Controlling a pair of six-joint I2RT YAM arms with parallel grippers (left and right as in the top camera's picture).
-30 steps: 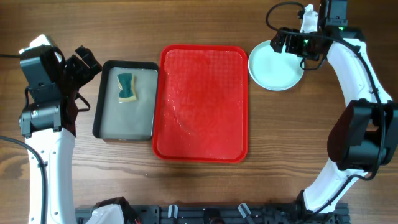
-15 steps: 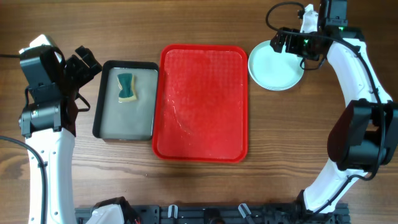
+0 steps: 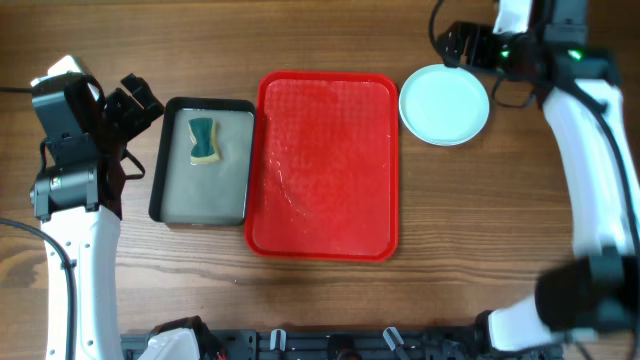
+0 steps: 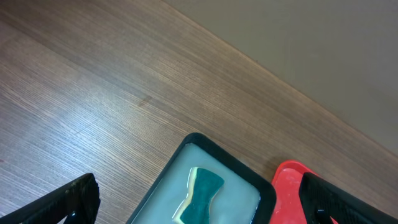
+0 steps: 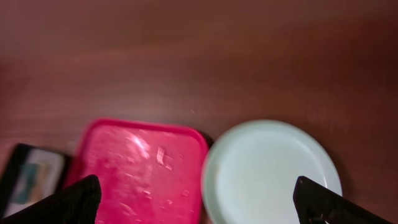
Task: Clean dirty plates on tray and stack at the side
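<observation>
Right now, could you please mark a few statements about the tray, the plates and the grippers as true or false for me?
1. A plate lies on the red tray. False: no plate is on it; the plates sit on the table beside it.
2. A sponge lies in the black tray. True.
3. The right gripper is shut on the plates. False: it is open and clear of them.
4. The left gripper is open. True.
</observation>
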